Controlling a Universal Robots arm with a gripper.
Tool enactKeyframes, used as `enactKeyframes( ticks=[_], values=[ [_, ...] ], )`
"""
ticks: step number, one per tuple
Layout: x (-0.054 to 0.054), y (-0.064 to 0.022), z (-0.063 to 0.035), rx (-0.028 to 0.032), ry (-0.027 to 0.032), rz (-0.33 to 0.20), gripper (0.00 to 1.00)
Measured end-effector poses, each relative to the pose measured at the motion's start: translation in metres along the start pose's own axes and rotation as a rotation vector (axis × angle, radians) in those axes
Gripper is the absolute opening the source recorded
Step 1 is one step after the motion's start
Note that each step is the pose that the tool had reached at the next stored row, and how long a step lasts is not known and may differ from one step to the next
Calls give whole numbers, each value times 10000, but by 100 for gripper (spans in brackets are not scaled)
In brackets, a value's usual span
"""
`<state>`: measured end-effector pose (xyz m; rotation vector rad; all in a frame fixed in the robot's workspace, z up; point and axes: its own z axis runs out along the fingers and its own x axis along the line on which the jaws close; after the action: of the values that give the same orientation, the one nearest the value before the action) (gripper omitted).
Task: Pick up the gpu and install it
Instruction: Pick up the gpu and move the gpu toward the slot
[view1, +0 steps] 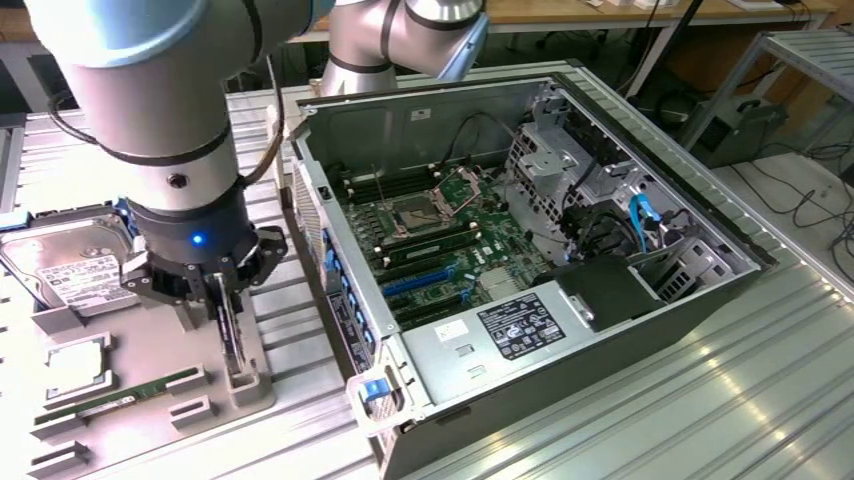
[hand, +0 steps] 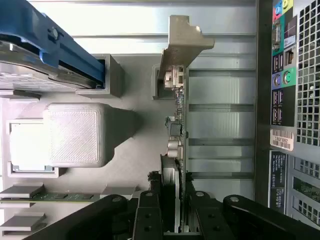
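The gripper sits low over the grey fixture tray, its two black fingers closed against opposite faces of the gpu. The card stands on edge in the tray, seen edge-on from the wrist. The end under the gripper runs up between the fingers, and the rest of its length reaches away from them to the silver bracket at the far end. That bracket end rests by a small grey slotted post of the tray.

In the exterior view the gripper hangs from the arm above the same thin card, which is upright and still seated in its holder.

Beside the card on the tray lie a narrow RAM stick, a square processor and, further back, a hard drive.

Towards the exterior view's right, just beside the tray, the open computer case lies on its side on the ribbed metal table, with the motherboard exposed.
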<state>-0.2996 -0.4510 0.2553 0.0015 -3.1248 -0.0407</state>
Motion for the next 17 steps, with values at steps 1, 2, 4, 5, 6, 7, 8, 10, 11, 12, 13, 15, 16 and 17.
enactKeyframes(
  ticks=[1, 2, 4, 5, 6, 7, 8, 10, 11, 12, 13, 15, 16, 17],
  values=[
    [3, 4, -154, -1, -1, 0, 27],
    [4, 7, -243, -3, -2, 0, 27],
    [5, 8, -320, -8, 0, 0, 27],
    [7, 10, -401, -11, 0, 0, 27],
    [7, 12, -443, -11, 0, 0, 27],
    [9, 14, -533, -11, 0, 0, 27],
    [11, 17, -650, -12, -1, 0, 27],
    [11, 17, -662, -10, 0, 0, 27],
    [11, 18, -667, -11, 0, 0, 27],
    [11, 17, -672, -11, -1, 0, 27],
    [11, 18, -679, -11, 0, 0, 27],
    [11, 18, -688, -11, -1, 0, 27],
    [11, 18, -691, -12, -1, 0, 27],
    [11, 18, -696, -12, -1, 0, 27]
  ],
)
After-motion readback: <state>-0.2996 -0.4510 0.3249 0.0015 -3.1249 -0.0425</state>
